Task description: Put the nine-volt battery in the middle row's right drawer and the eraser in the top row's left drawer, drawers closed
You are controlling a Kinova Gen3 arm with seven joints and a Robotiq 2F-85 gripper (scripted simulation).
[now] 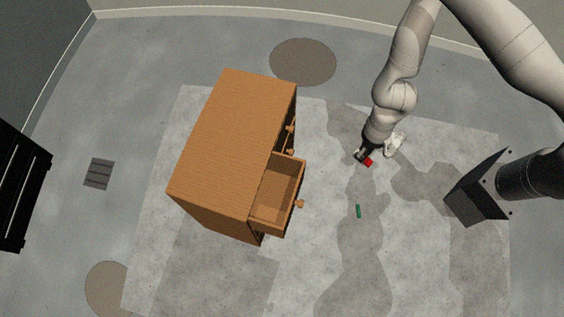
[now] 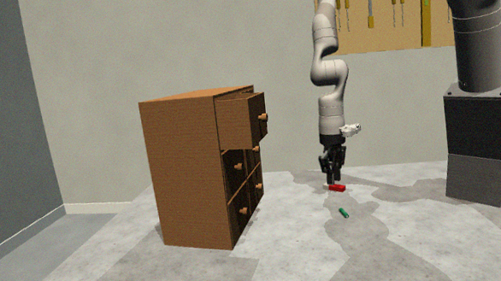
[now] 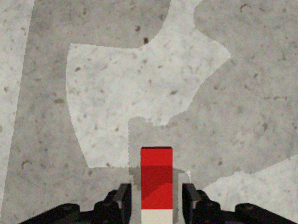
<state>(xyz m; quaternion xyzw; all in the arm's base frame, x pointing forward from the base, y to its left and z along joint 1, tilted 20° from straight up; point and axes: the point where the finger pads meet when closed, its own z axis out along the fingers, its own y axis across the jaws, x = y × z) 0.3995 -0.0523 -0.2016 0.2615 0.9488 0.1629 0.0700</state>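
Currently the gripper (image 2: 332, 180) points straight down at the eraser (image 2: 337, 187), a small red block with a white end that lies flat on the table (image 2: 394, 236). Its two fingers stand partly apart, one on each long side of the eraser near the white end, and they are not clamped on it; in the wrist view a narrow gap shows between each finger pad (image 3: 124, 197) and the eraser's sides. The fingertips are low, very near the table surface.

The small chest (image 2: 186, 170) stands upright on the table, well apart from the eraser, with its drawer fronts turned toward the side where the eraser lies. The left drawer of the top row (image 1: 276, 194) is pulled out of the chest's front, and from above I can see its inside with nothing in it. The other drawers sit inside the chest with only their round knobs standing out.

A small green cylinder (image 2: 343, 212) lies on the table near the eraser, on the side away from the arm's wrist and a little further from the chest than the open drawer's knob (image 2: 262, 117). The arm's dark pedestal (image 2: 475, 185) stands far from the chest, beyond the eraser. I cannot find the nine-volt battery in these views.
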